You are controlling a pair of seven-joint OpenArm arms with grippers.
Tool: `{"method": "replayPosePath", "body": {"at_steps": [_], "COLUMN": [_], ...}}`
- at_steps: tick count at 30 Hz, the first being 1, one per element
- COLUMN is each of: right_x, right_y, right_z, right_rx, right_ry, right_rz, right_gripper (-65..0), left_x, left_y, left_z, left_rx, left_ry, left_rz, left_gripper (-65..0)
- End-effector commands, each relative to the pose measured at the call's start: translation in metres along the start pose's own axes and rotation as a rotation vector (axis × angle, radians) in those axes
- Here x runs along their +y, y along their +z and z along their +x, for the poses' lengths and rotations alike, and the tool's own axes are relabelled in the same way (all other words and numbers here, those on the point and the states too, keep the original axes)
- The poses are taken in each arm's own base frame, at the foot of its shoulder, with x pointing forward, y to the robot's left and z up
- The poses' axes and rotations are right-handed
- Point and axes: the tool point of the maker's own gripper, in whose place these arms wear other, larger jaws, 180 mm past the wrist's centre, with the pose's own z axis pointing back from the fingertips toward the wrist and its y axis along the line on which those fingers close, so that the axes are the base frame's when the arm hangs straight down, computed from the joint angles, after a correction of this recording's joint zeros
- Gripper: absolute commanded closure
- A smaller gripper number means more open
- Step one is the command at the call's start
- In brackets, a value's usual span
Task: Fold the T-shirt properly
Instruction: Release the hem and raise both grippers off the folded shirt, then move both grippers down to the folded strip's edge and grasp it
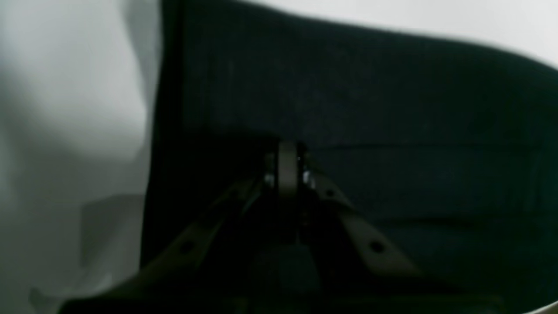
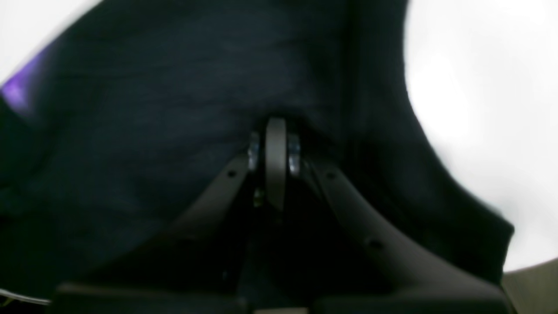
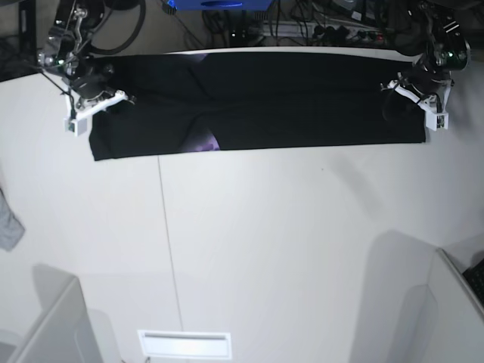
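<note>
The black T-shirt point(image 3: 257, 98) lies as a long folded band across the far side of the white table point(image 3: 287, 242). A bit of purple print point(image 3: 203, 142) shows at its near edge and in the right wrist view point(image 2: 17, 89). My right gripper point(image 3: 102, 89) is at the band's left end, shut on the cloth point(image 2: 174, 87), with its tips point(image 2: 275, 126) pressed together. My left gripper point(image 3: 404, 98) is at the band's right end, shut on the cloth point(image 1: 370, 109), with its tips point(image 1: 287, 152) closed.
A small grey cloth scrap point(image 3: 7, 223) lies at the table's left edge. Cables and a blue box point(image 3: 223, 4) sit behind the far edge. A white slotted plate point(image 3: 184, 344) is at the front. Grey panels stand at the front left point(image 3: 53, 325) and front right point(image 3: 454, 302).
</note>
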Motion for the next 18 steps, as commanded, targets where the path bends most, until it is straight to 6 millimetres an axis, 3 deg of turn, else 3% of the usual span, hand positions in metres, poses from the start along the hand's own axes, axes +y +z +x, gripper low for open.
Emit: {"method": "replayPosePath", "body": {"at_steps": [1,6,15,18], "right_x": [-0.001,-0.005,0.008,0.013], "right_y": [-0.002,-0.017,-0.044,-0.050], "right_z": [0.005,0.010,0.040,0.056], "right_rx": [-0.007,0.009,-0.001,-0.019], "right_ry": [0.001,-0.025,-0.066,-0.075], "right_rz": [0.000,0.000,0.038,0.051], "right_gripper": [0.0,0.0,0.0,0.0], "left_x": [0.009,0.019,0.007,-0.003], "left_y": [-0.001,-0.018,-0.033,-0.049], "left_z": [0.006,0.004,0.056,0.060], "left_rx": [-0.014,0.014,-0.082,-0.064], "left_ry": [-0.008,0.020,0.043,0.053], "left_rz": [0.023,0.046,0.011,-0.021], "left_gripper": [0.0,0.0,0.0,0.0]}}
